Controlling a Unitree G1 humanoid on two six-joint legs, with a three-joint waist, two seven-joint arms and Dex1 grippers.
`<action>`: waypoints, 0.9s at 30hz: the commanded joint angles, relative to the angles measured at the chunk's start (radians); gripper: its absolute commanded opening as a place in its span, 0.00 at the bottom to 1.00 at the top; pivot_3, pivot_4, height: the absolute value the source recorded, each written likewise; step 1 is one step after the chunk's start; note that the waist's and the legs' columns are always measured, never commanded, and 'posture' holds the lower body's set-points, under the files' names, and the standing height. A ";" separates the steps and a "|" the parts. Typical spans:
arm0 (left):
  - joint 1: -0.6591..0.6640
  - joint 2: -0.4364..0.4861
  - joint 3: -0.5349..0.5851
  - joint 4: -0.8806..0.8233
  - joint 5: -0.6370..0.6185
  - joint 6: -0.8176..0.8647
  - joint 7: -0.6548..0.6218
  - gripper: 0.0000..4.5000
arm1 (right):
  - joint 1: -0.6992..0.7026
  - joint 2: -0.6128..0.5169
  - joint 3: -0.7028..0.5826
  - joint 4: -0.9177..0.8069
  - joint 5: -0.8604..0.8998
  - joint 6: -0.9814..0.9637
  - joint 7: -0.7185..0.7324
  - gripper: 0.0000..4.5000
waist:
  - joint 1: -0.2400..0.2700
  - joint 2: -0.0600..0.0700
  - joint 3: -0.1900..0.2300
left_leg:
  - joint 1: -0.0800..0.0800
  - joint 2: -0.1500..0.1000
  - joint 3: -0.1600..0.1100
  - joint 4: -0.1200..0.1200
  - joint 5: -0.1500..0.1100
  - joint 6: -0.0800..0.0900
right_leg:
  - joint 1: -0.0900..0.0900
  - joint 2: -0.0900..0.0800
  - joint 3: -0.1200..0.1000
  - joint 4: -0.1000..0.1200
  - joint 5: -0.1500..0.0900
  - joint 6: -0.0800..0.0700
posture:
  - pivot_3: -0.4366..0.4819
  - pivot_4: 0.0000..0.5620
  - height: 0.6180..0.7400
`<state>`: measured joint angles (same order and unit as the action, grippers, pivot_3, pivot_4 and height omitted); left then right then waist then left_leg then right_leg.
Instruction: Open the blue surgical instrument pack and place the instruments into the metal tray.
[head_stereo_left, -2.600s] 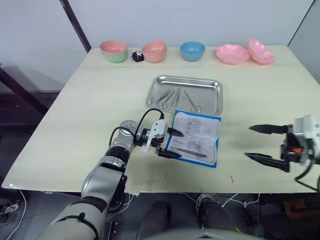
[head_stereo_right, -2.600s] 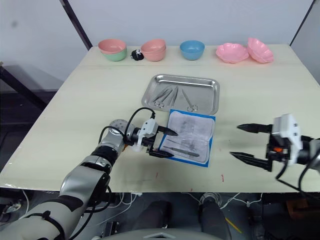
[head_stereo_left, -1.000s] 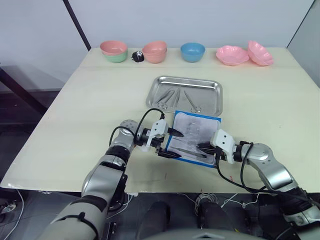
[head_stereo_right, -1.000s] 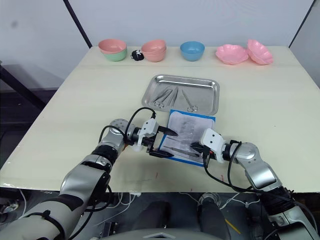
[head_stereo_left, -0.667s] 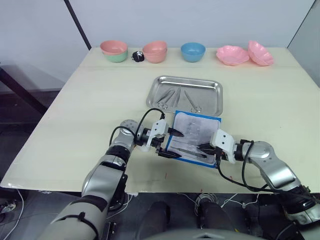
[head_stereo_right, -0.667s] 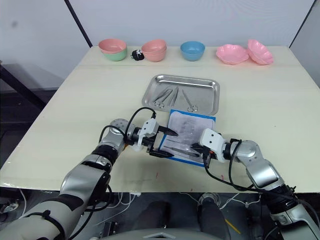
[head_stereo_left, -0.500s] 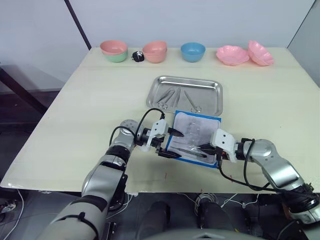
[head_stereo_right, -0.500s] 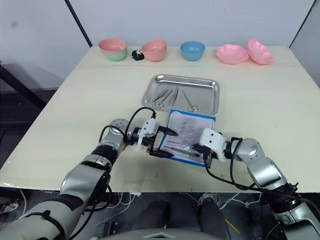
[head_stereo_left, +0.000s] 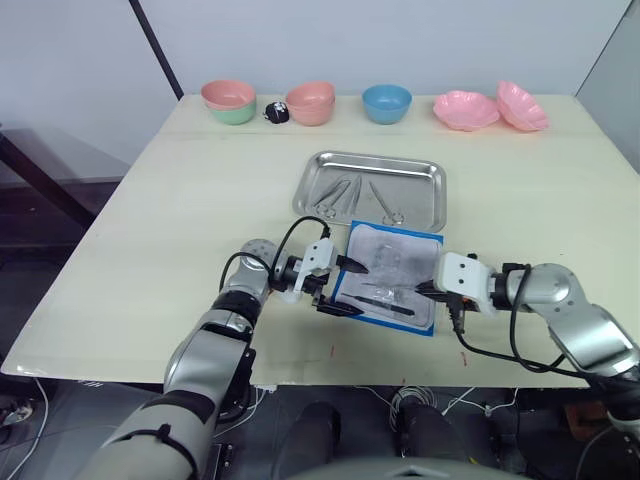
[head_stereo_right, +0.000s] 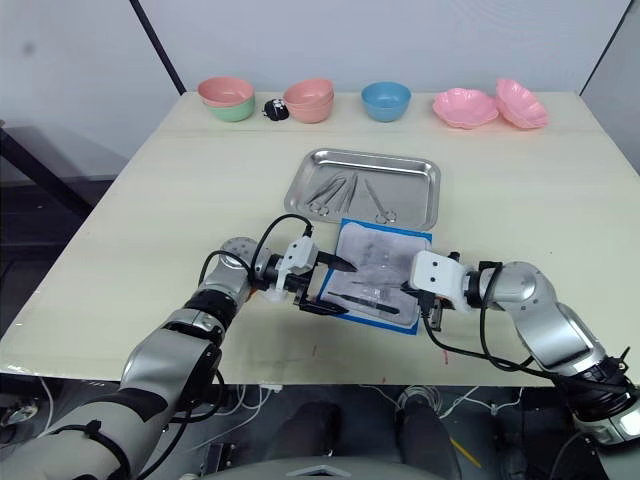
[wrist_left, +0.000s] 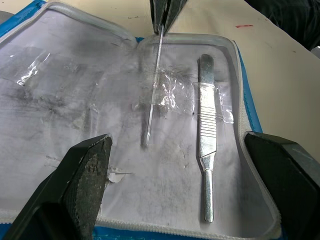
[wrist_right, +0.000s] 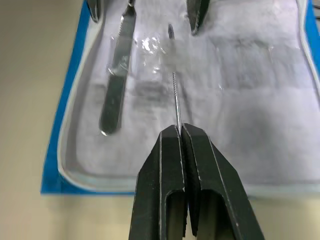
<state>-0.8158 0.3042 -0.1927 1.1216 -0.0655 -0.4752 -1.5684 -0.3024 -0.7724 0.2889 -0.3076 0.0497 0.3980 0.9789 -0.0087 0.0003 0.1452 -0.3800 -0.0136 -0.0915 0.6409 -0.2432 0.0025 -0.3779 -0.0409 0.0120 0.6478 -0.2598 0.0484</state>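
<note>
The blue surgical instrument pack (head_stereo_left: 386, 277) lies unfolded, white inner face up, just in front of the metal tray (head_stereo_left: 372, 187), which already holds several instruments. The right gripper (wrist_right: 180, 134) is pinched together on the end of a thin probe (wrist_right: 175, 100) inside the pack; a flat-handled tool (wrist_left: 205, 150) lies beside the probe. The left gripper (wrist_left: 185, 170), fingers spread wide, brackets the pack's opposite edge. The probe seems to sit under a clear strap, so draw it out lengthwise before lifting towards the tray.
</note>
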 joint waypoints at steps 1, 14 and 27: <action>0.049 0.003 -0.036 0.094 0.076 0.030 0.004 1.00 | 0.001 -0.031 -0.062 -0.051 0.022 -0.037 0.018 0.01 | 0.001 0.000 0.000 | 0.000 0.000 0.000 0.000 0.000 0.000 | 0.000 0.000 0.000 0.000 0.000 0.000 | 0.48 0.27 1.00; 0.049 0.003 -0.034 0.095 0.076 0.030 0.006 1.00 | 0.168 -0.196 -0.262 -0.077 0.114 -0.124 0.110 0.01 | 0.002 -0.001 0.001 | 0.000 0.000 0.000 0.000 0.000 0.000 | 0.000 -0.002 0.000 -0.001 0.000 0.000 | 0.48 0.27 1.00; 0.052 0.004 -0.033 0.096 0.076 0.028 0.002 1.00 | 0.265 -0.157 -0.485 -0.083 0.318 0.043 0.051 0.01 | 0.003 -0.001 0.001 | -0.001 0.000 0.001 -0.001 0.000 0.000 | 0.001 -0.003 0.000 -0.002 0.000 0.000 | 0.48 0.27 1.00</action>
<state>-0.8164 0.3000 -0.1924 1.1219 -0.0628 -0.4752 -1.5672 -0.0253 -0.9430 -0.1534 -0.3555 0.3237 0.3952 1.0637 -0.0062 -0.0011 0.1463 -0.3807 -0.0136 -0.0909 0.6402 -0.2433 0.0024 -0.3770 -0.0444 0.0116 0.6461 -0.2597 0.0488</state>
